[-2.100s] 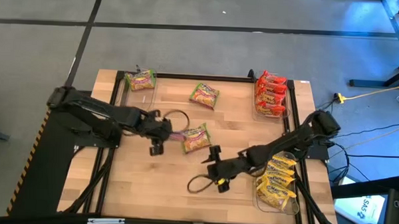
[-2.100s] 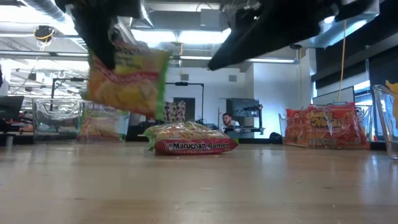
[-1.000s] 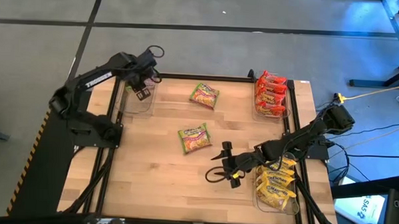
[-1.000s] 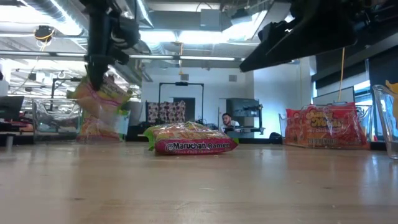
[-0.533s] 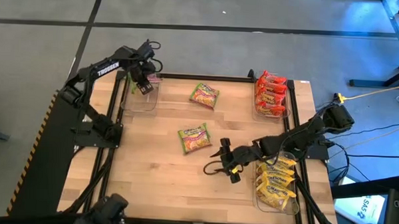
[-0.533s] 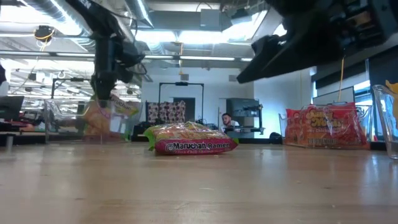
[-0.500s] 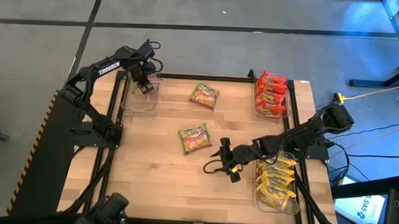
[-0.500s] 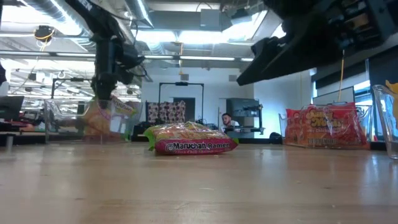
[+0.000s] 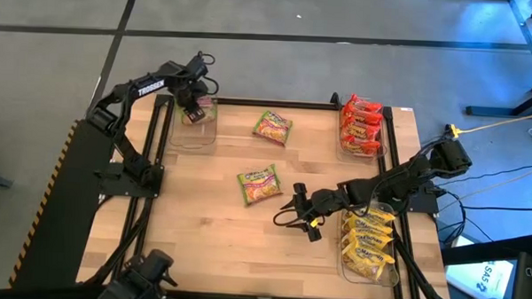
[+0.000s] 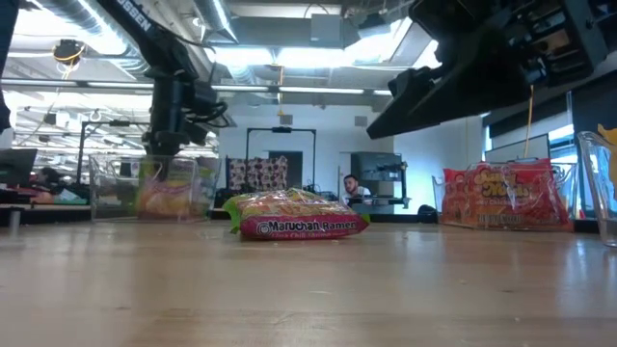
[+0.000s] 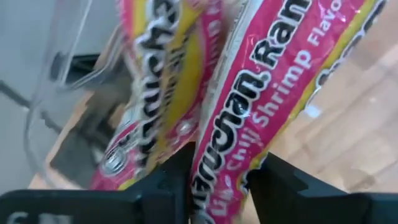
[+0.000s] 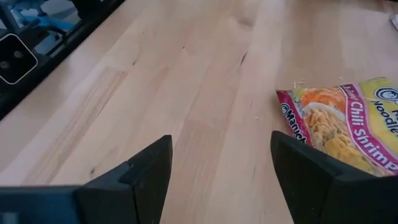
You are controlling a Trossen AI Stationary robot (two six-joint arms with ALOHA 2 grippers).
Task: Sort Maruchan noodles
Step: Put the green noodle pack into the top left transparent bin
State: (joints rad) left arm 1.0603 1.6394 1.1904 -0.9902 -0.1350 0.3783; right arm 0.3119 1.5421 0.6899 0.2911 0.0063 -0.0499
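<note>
Two grippers are in view. Left gripper (image 9: 193, 109) sits over the clear bin (image 9: 193, 136) at the table's 11 o'clock corner, fingers opening to release a green-pink packet (image 11: 261, 106) lowered inside the bin beside another packet (image 11: 152, 93) of the same colour. Right gripper (image 9: 292, 206) hovers near table centre toward 4 o'clock, fingers (image 12: 134, 174) spread apart and holding nothing. One green-pink packet (image 9: 259, 185) lies on the wooden table (image 9: 210, 236) just at its 10 o'clock. Another loose packet (image 9: 273, 127) lies at 12 o'clock. Red-orange packets (image 9: 360, 126) fill the 1 o'clock bin; yellow packets (image 9: 367, 242) fill the 4 o'clock bin.
</note>
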